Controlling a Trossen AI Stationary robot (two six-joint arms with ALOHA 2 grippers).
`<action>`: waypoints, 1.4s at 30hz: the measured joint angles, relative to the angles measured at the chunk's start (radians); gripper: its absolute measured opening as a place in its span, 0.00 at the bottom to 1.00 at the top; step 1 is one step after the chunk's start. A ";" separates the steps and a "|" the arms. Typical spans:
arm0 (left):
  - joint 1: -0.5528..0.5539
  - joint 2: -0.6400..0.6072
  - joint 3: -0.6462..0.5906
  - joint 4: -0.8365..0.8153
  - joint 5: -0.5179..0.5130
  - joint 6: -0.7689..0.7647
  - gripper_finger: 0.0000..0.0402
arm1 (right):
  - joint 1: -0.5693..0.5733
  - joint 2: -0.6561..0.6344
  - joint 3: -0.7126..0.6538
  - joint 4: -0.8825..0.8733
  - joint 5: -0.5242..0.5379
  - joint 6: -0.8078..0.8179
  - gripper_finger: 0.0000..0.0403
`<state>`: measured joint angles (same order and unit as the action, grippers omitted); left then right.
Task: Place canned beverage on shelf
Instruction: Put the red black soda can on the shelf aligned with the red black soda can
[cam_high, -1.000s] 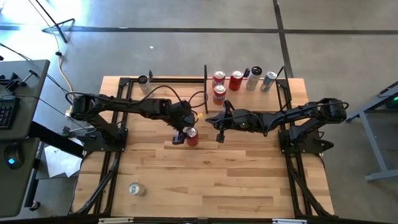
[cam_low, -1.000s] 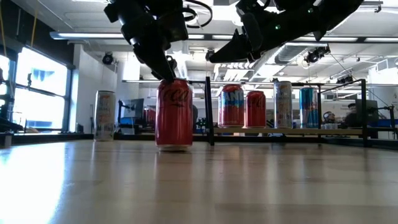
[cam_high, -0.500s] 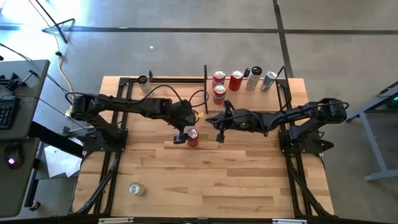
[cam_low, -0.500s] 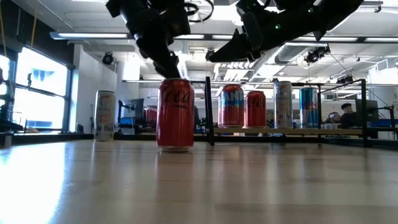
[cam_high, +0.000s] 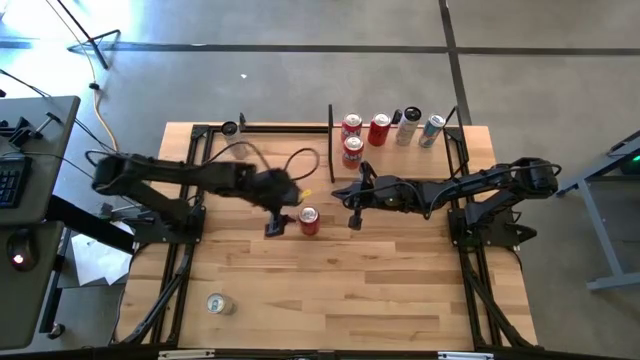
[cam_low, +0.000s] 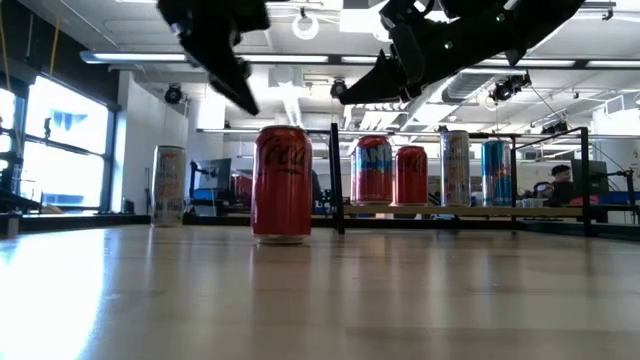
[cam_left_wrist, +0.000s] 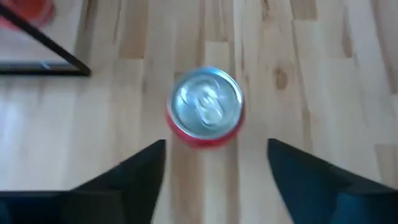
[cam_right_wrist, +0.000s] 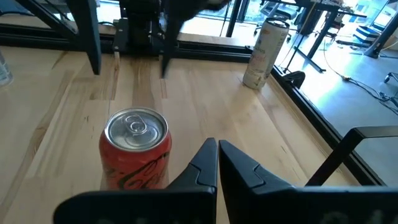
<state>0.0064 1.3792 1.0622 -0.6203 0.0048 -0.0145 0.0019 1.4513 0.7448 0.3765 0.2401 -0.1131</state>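
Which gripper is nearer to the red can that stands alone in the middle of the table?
Left. The left gripper is open, just beside the red can on the robot's left, not touching. The right gripper, shut, hangs slightly farther off on the other side.

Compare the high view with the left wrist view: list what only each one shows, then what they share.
Only the high view shows the shelf at the far edge with five cans on it, the right gripper, shut and hovering beside the red can, and a silver can standing near the front left corner.

Only the left wrist view shows the left gripper with its fingers spread wide, the can lying beyond them, untouched.

Both show the red can standing upright on the wooden tabletop, free of any grip.
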 joint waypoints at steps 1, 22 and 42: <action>-0.012 -0.030 -0.055 0.042 -0.003 -0.040 0.59 | 0.000 0.000 0.000 -0.002 0.000 0.000 0.00; 0.015 -0.083 -0.656 1.066 0.088 -0.290 0.01 | 0.007 0.048 0.001 -0.005 -0.053 0.090 0.00; 0.161 -0.051 -0.655 1.183 0.098 -0.173 0.00 | 0.007 0.081 0.001 0.024 -0.131 0.140 0.31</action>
<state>0.1672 1.3285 0.4069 0.5630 0.1028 -0.1878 0.0093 1.5322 0.7456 0.4007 0.1087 0.0268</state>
